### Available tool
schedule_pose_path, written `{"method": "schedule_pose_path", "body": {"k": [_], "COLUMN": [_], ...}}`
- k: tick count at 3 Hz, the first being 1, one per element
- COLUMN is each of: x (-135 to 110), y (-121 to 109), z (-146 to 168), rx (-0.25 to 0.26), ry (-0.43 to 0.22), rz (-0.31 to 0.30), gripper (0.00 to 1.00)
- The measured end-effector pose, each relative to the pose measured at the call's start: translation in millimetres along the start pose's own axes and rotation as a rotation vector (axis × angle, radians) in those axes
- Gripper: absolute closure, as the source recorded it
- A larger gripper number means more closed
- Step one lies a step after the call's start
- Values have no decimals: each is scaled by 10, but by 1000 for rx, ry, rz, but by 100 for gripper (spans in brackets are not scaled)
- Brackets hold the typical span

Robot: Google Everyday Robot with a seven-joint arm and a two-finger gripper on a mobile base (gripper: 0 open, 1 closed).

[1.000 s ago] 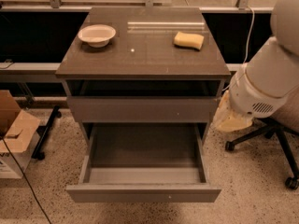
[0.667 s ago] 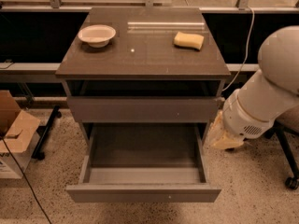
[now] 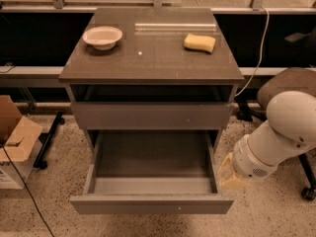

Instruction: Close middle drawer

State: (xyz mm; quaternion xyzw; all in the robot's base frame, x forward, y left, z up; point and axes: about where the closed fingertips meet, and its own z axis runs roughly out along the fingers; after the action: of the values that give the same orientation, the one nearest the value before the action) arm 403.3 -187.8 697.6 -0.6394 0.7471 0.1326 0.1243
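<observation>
A grey-brown cabinet (image 3: 148, 65) stands on a speckled floor (image 3: 54, 191), and everything here is placed against it. The middle drawer (image 3: 150, 205) is pulled far out of the cabinet's lower front. Its flat handleless front hangs well forward of the cabinet body, with a tiny pale dot right of its middle. Its lighter grey inner walls and bare floor are in plain view. Above it in the cabinet sits a drawer with a taller front panel (image 3: 150, 115), drawn out only slightly, with a dark gap between it and the cabinet top. On the cabinet top a white bowl (image 3: 102, 36) rests at the back left and a yellow sponge (image 3: 199, 42) at the back right, well apart. The gripper (image 3: 228, 174), pale yellowish at the end of the robot's white arm (image 3: 276, 137), hangs low just beside the cabinet's right side. It is close to the right wall of the middle drawer, though I cannot tell if it touches. Whether it is spread or closed up cannot be told. A cardboard box (image 3: 17, 142) sits on the floor left of the cabinet. An office chair (image 3: 289, 80) stands to its right behind the arm.
</observation>
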Motion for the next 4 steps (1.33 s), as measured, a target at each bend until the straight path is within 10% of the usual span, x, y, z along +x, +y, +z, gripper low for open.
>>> {"method": "schedule_pose_path", "body": {"k": [2, 4], "x": [115, 594], "y": [28, 34], "z": [332, 1357], "rx": [-54, -140], "ry": [34, 48], "rz": [26, 88], "gripper": [100, 100]}}
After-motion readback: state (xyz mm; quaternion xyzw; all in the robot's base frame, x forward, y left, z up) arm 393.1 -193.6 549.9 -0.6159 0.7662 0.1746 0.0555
